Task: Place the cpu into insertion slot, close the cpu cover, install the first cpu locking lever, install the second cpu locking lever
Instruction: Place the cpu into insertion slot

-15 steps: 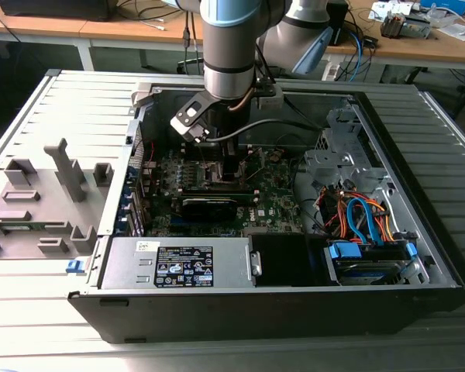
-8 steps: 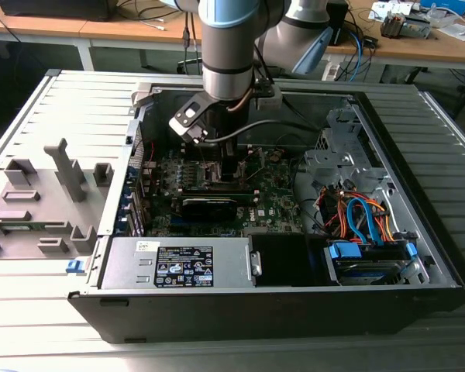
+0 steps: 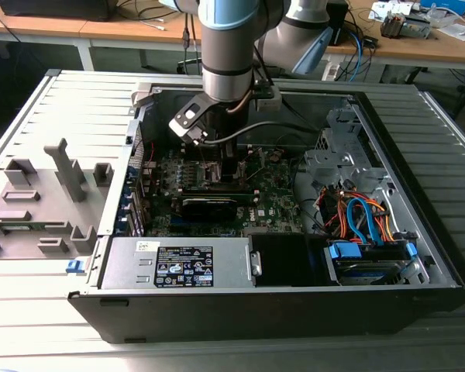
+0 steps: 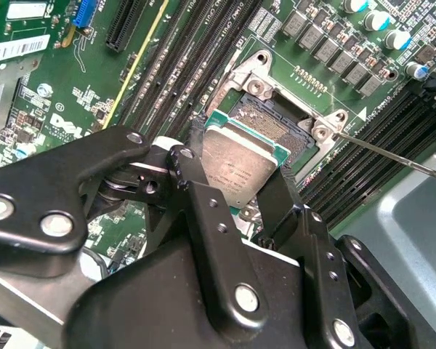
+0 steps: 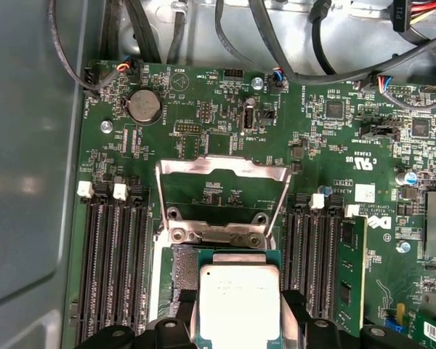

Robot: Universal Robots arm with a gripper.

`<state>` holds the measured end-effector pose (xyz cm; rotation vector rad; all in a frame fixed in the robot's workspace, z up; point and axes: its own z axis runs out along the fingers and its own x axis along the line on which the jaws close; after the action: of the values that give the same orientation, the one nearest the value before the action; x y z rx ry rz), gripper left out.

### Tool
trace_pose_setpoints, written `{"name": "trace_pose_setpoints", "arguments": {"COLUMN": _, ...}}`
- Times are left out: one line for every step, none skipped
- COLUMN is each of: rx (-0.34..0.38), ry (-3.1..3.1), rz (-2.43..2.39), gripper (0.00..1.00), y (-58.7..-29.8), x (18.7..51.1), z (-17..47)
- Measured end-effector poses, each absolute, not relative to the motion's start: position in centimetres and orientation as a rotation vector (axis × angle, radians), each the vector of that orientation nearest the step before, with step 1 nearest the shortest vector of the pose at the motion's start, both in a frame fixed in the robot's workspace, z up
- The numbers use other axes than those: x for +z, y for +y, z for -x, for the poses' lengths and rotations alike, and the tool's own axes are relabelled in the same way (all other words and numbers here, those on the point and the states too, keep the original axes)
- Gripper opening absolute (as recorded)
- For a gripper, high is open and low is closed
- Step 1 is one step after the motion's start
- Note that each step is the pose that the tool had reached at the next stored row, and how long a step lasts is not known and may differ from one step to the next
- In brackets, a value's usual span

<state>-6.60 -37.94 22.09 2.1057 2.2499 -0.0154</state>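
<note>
Over the open socket of a desktop motherboard, my gripper (image 4: 236, 178) is clamped on the cpu (image 4: 232, 156), with one black finger (image 4: 200, 196) pressed to each of two opposite edges. The chip lies flat in my grasp, its silvery metal top facing away from the board and its green rim showing around it. It is close to square, so no long axis stands out. Its edges run in line with the sides of the insertion slot (image 5: 182, 265) and with the black memory slots (image 5: 116, 254) flanking it.

In both wrist views the cpu hangs over the part of the slot nearest my fingers, and a strip of the dark contact field shows bare beside it. Whether chip and socket touch, I cannot tell.

The cpu cover (image 5: 224, 166) stands swung open on the side of the slot away from my gripper, with green board visible through its window. One thin metal rod (image 4: 392, 156) slants away from a corner of the socket surround.

The count: one cpu, one slot, one cover, two fingers, two banks of memory slots, one round coin cell (image 5: 144, 107).

In the exterior view my arm (image 3: 226, 54) reaches down into the computer case (image 3: 279, 310), which lies open on its side on a grey table (image 3: 31, 325).
</note>
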Motion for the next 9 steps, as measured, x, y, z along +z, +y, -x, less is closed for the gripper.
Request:
{"name": "trace_pose_setpoints", "arguments": {"rx": -0.015, "ry": 2.25, "rz": -2.106, "gripper": 0.54, "y": -37.94, "x": 22.05, "z": 6.61}}
{"name": "trace_pose_setpoints", "arguments": {"rx": -0.015, "ry": 2.25, "rz": -2.106, "gripper": 0.54, "y": -37.94, "x": 22.0, "z": 6.63}}
{"name": "trace_pose_setpoints", "arguments": {"rx": -0.015, "ry": 2.25, "rz": -2.106, "gripper": 0.54, "y": -37.94, "x": 22.0, "z": 6.63}}
{"name": "trace_pose_setpoints", "arguments": {"rx": -0.015, "ry": 2.25, "rz": -2.106, "gripper": 0.54, "y": -37.94, "x": 21.99, "z": 6.64}}
{"name": "trace_pose_setpoints", "arguments": {"rx": -0.015, "ry": 2.25, "rz": -2.106, "gripper": 0.54, "y": -37.94, "x": 21.97, "z": 6.66}}
{"name": "trace_pose_setpoints", "arguments": {"rx": -0.015, "ry": 2.25, "rz": -2.106, "gripper": 0.54, "y": -37.94, "x": 21.96, "z": 6.68}}
{"name": "trace_pose_setpoints", "arguments": {"rx": -0.015, "ry": 2.25, "rz": -2.106, "gripper": 0.54, "y": -37.94, "x": 21.94, "z": 6.69}}
{"name": "trace_pose_setpoints", "arguments": {"rx": -0.015, "ry": 2.25, "rz": -2.106, "gripper": 0.54, "y": -37.94, "x": 21.93, "z": 6.69}}
{"name": "trace_pose_setpoints", "arguments": {"rx": -0.015, "ry": 2.25, "rz": -2.106, "gripper": 0.54, "y": -37.94, "x": 21.92, "z": 6.7}}
